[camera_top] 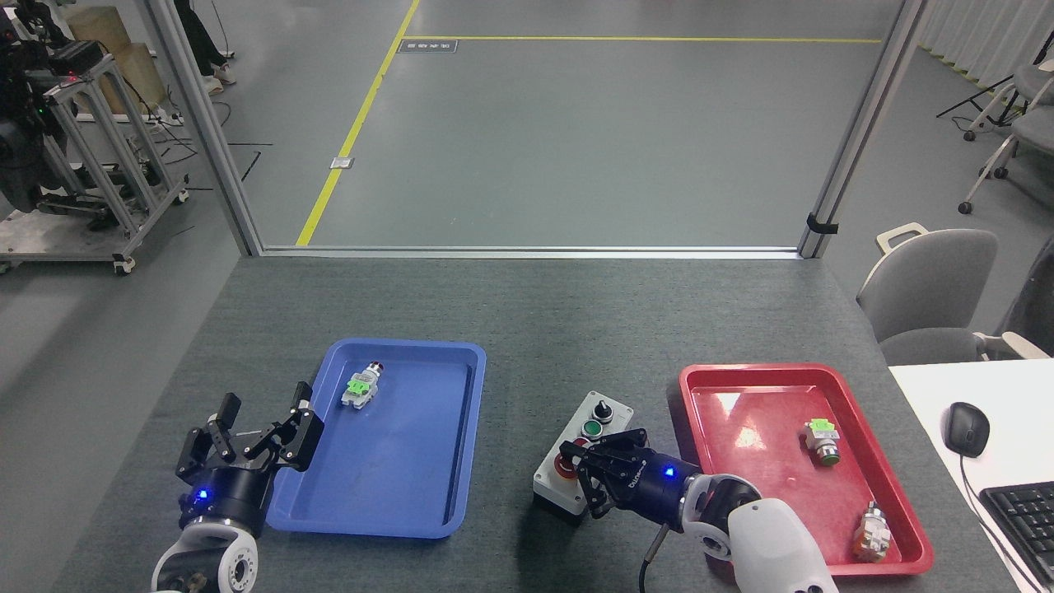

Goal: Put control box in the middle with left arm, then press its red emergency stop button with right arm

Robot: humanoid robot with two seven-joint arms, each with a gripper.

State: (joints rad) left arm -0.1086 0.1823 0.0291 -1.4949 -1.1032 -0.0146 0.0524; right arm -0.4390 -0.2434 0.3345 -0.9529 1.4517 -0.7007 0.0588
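Control box (581, 455) between two trays (464, 428)

You are looking at two trays: one blue tray (412, 461) and one red tray (766, 395). One control box (576, 449) is sitting between them. Three small switch parts are lying in the trays: one (361, 387), two (823, 439), three (873, 534).

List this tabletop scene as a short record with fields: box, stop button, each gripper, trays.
box: oblong light-grey control box with black base, on dark grey felt tabletop between the trays
stop button: round red emergency stop button, partly hidden by the right gripper
right gripper: black clawed right gripper, over the button; contact unclear
left gripper: black clawed left gripper, open, holding nothing, at blue tray's left edge
trays: blue plastic tray, one small part; red plastic tray, two parts
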